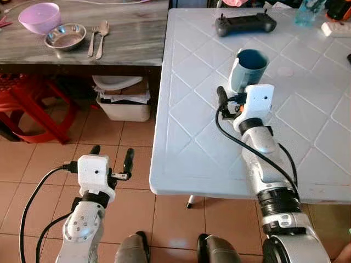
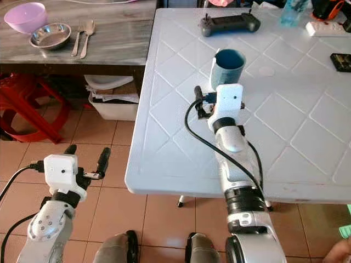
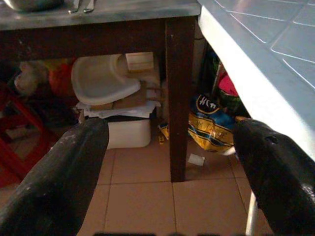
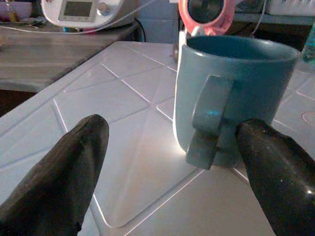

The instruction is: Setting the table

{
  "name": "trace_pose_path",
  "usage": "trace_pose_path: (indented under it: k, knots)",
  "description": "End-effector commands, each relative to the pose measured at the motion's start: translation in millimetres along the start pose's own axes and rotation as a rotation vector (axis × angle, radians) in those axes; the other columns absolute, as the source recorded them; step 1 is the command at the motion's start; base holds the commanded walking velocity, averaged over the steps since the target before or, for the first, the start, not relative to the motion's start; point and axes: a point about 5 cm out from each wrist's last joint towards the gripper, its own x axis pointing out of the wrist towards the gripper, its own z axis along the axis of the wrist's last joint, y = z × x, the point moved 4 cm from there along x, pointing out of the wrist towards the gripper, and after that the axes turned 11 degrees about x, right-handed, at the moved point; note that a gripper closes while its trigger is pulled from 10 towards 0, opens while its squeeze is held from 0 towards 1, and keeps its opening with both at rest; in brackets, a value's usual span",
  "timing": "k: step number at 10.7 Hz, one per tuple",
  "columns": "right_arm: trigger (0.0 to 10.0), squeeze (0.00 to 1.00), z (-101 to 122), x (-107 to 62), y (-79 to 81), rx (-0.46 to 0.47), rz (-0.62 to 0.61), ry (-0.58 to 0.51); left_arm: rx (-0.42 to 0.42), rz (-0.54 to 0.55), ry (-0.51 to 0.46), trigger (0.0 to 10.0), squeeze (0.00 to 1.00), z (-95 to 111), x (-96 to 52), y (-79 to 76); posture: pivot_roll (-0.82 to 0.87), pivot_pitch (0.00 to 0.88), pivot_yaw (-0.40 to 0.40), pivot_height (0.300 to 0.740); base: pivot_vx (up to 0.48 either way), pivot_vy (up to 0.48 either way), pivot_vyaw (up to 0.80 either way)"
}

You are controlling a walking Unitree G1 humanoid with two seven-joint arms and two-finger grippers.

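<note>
Not much to read here — just a round dark logo on the crumpled yellow-and-blue plastic bag (image 3: 212, 124) under the table, letters too blurry.

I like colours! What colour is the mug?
The mug is blue-teal, clearest in the right wrist view.

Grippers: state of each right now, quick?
Left gripper: open, holding nothing, at table height over the floor beside the white table.
Right gripper: open, holding nothing, over the table, just short of the blue mug.
</note>
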Motion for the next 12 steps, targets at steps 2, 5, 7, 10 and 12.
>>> trace_pose_path:
  k: [2, 5, 7, 10, 12]
  knots:
    - [2.5, 0.0, 5, 8.9, -3.0, -0.027, -0.042, -0.021, 0.002, -0.022, 0.014, 10.0, 0.0, 0, -5.5, -2.1, 0.09, 0.255, 0.057, 0.74, 0.0, 0.0, 0.0]
    - [0.0, 0.0, 12, 16.7, -6.5, -0.065, -0.091, -0.041, -0.001, -0.045, 0.034, 10.0, 0.0, -1, -13.4, -4.9, 0.1, 0.287, 0.065, 0.74, 0.0, 0.0, 0.0]
    - [0.0, 0.0, 14, 19.3, -7.5, -0.075, -0.11, -0.052, 0.002, -0.051, 0.035, 10.0, 0.0, 0, -13.0, -4.2, 0.1, 0.286, 0.067, 0.74, 0.0, 0.0, 0.0]
    - [0.0, 0.0, 17, 21.5, -12.1, -0.086, -0.125, -0.07, 0.001, -0.051, 0.033, 10.0, 0.0, 1, -10.8, -4.2, 0.1, 0.278, 0.067, 0.74, 0.0, 0.0, 0.0]
    - [0.0, 0.0, 24, 24.9, -6.2, -0.086, -0.1, -0.104, 0.002, -0.047, 0.031, 10.0, 0.0, 0, -9.2, -3.7, 0.11, 0.266, 0.065, 0.74, 0.0, 0.0, 0.0]
